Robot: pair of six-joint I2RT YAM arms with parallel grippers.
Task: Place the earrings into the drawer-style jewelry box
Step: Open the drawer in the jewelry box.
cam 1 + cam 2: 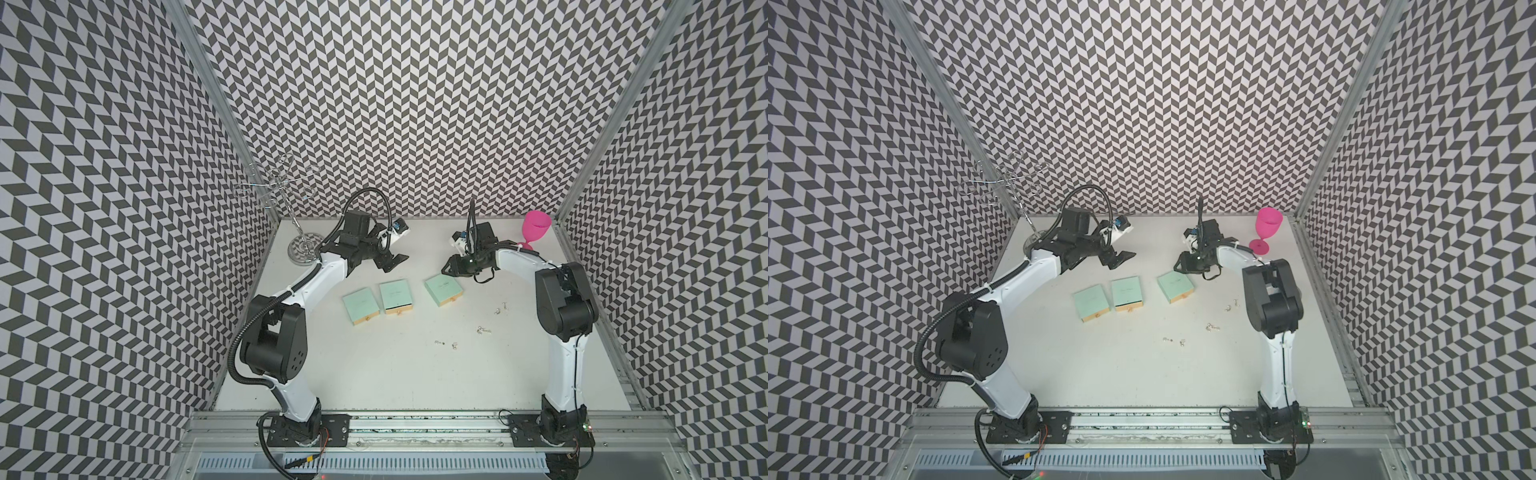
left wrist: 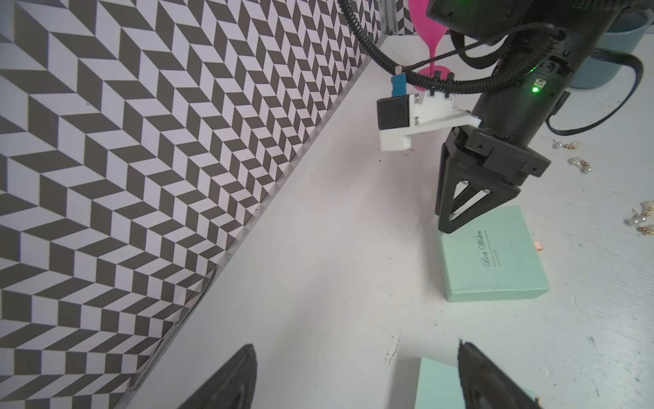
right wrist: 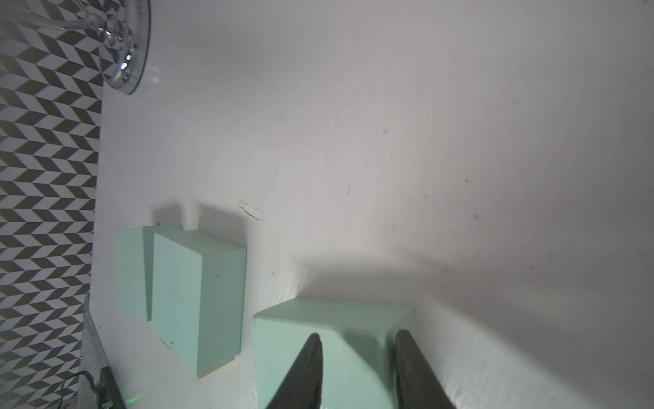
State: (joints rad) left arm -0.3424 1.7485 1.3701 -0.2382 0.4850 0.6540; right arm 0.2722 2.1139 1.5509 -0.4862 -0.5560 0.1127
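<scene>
Chevron-patterned black-and-white walls (image 1: pixel 415 104) close in three sides of a white tabletop (image 1: pixel 395 374). Two white-and-black arms rise from a rail at its near edge. Both the left arm (image 1: pixel 274 345) and the right arm (image 1: pixel 565 299) bend inward over the far half of the surface. A chrome wire stand (image 1: pixel 286 195) with looped branches stands on a round base in the far left corner. A pink goblet (image 1: pixel 536 230) stands upright in the far right corner, behind the right arm.

The left tool (image 1: pixel 392 262) hangs in the air just beyond the row of boxes, its fingers spread wide with nothing between them. Its wrist view shows only bare tabletop and a corner of a box in the gap. The right tool (image 1: pixel 445 268) points down at the far corner of the right box (image 1: pixel 443 289). Its fingers (image 3: pixel 304 371) stand partly apart over the lid, pinching nothing, and I cannot tell whether the tips rest on it.

Three mint-green jewelry boxes lie flat in a row across the middle. The left box (image 1: pixel 360 309) and middle box (image 1: pixel 395 297) sit just beside each other, while the right box is a little apart and turned at an angle. Each shows a tan drawer front with a small pull on its near side.

The earrings (image 1: pixel 484 331) lie loose on the bare tabletop in three small clusters. They are nearer than the right box, between it and the right arm, and all are outside the boxes.
</scene>
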